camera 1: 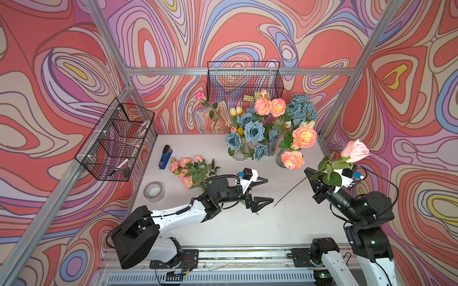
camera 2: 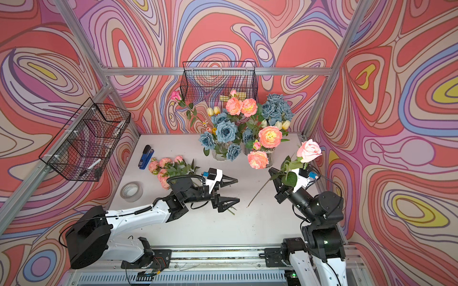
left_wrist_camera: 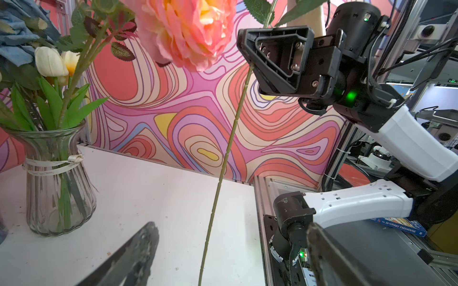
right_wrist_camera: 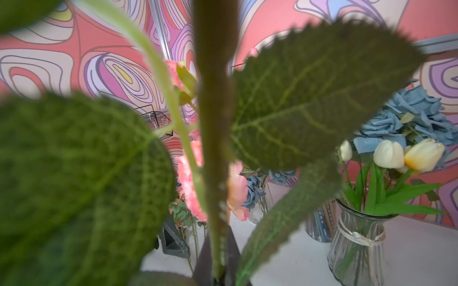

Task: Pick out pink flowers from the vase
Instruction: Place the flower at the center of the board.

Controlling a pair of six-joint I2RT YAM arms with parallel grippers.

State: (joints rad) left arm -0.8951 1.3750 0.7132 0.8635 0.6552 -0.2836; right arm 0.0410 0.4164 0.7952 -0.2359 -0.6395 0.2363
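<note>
My right gripper (camera 1: 308, 171) is shut on the leafy stem of a pink rose (camera 1: 355, 151), one of the pink flowers. It holds the rose tilted above the table's right side, and the long bare stem (camera 1: 290, 192) slants down toward my left gripper. In the right wrist view the stem (right_wrist_camera: 215, 123) runs up from between the jaws and big leaves block most of the view. My left gripper (camera 1: 269, 190) is open beside the stem's lower end. In the left wrist view the stem (left_wrist_camera: 229, 148) runs between its spread fingers without touching either. More pink flowers (camera 1: 184, 170) lie heaped at left. Peach-pink peonies (camera 1: 303, 137) stand in a glass vase (camera 1: 280, 159).
A second glass vase (camera 1: 239, 154) holds dusty blue roses (camera 1: 252, 131) and tulips (camera 1: 235, 111). A blue stapler (camera 1: 164, 157) and a tape roll (camera 1: 154, 191) lie at left. Wire baskets hang on the left wall (camera 1: 116, 141) and the back wall (camera 1: 244, 79).
</note>
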